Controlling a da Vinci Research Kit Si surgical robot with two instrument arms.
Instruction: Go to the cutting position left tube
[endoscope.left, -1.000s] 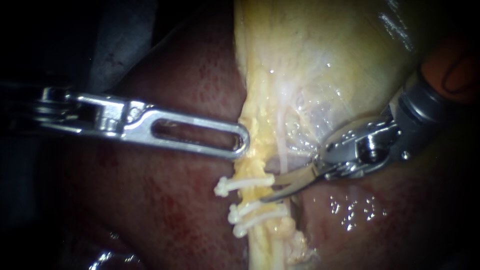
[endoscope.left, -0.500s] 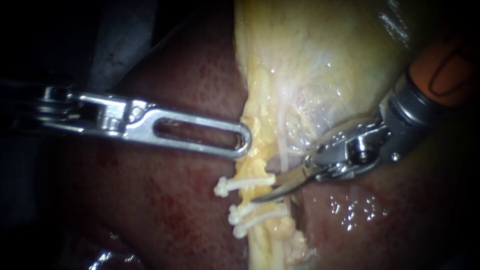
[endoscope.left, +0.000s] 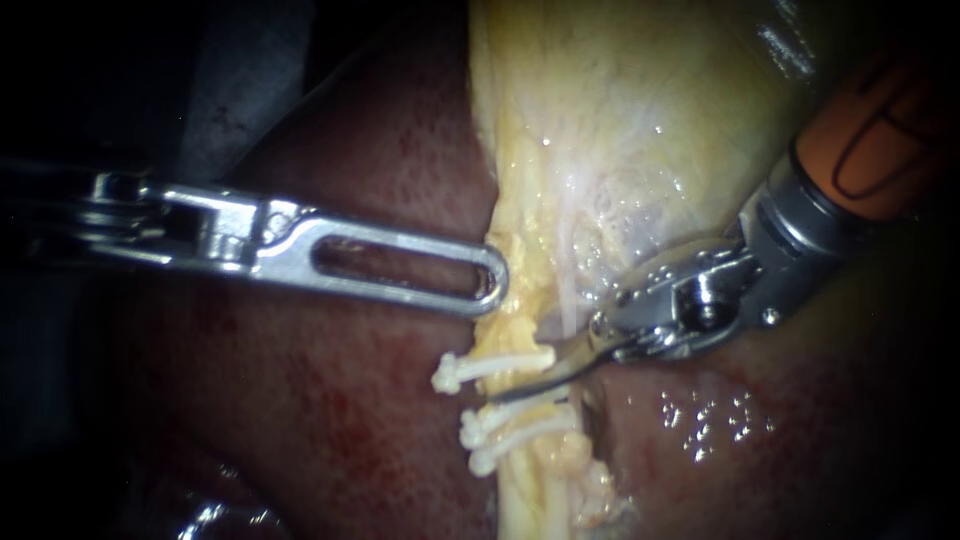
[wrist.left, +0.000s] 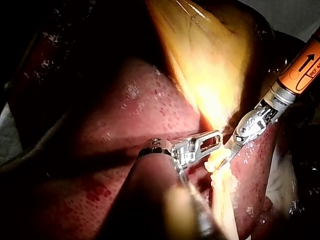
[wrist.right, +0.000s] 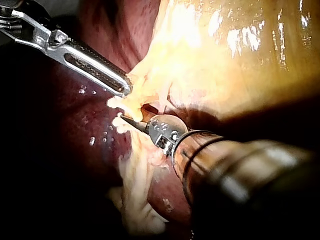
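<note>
Endoscope view: the left instrument (endoscope.left: 490, 285) comes in from 9 o'clock. Its slotted claw looks clamped on the edge of the yellow tissue (endoscope.left: 520, 250) near the centre, probably to hold the strand taut and exposed. Only one flat face of that claw shows, so the grip is a judgement. The right instrument (endoscope.left: 530, 382) enters from 2 o'clock, and its claw is a pair of thin curved blades with a narrow gap between them. The left tube (endoscope.left: 520, 480) runs from the centre down to 6 o'clock, against the liver (endoscope.left: 330, 400). It carries an upper clip (endoscope.left: 490, 367) and two lower clips (endoscope.left: 515, 425). The blades lie across it in the space between the upper clip and the lower pair, which I judge to be the intended cutting place. The upper blade's tip is lost behind tissue. The gallbladder (endoscope.left: 650, 120) fills 12 to 2 o'clock.

Left wrist view: the claw's tip meets the yellow strand, and the right instrument's blades reach it from the far side. Glare washes out the clips.

Right wrist view: the blades look like a single fine point lying across the strand and close under the left claw. The gap between them cannot be made out.
</note>
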